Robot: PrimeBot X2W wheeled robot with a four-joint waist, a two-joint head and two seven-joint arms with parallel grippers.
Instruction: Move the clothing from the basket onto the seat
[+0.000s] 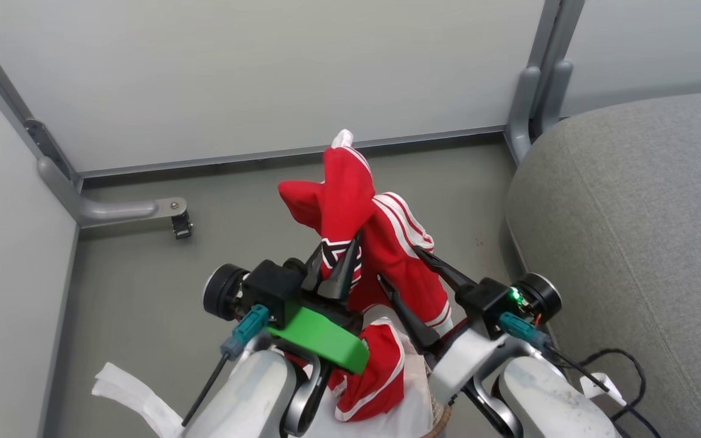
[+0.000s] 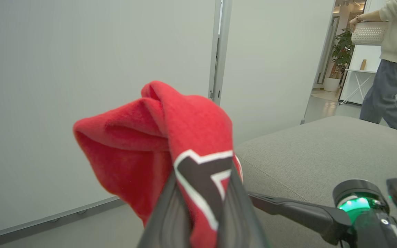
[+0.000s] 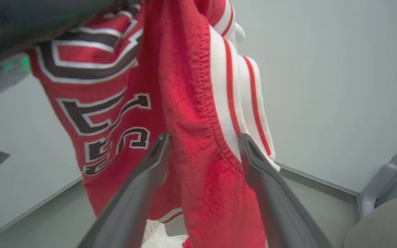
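My left gripper (image 1: 335,267) is shut on a red garment (image 1: 350,201) with white stripes and dark lettering, holding it up above the floor. In the left wrist view the cloth (image 2: 171,137) bunches over my left gripper (image 2: 203,172). My right gripper (image 1: 399,264) stands open beside it, and the hanging cloth (image 3: 191,103) falls between its fingers (image 3: 205,137) without being pinched. A second red garment (image 1: 375,371) lies on the white liner (image 1: 125,389) of the basket, whose brown rim (image 1: 439,420) peeks out under my arms. The grey seat (image 1: 630,243) is to the right.
Pale partition walls (image 1: 265,73) with grey metal feet (image 1: 119,210) close off the far side and left. A black cable (image 1: 624,365) hangs from my right arm, in front of the seat. A person (image 2: 395,51) carrying a white perforated basket (image 2: 369,32) walks beyond the seat (image 2: 322,151).
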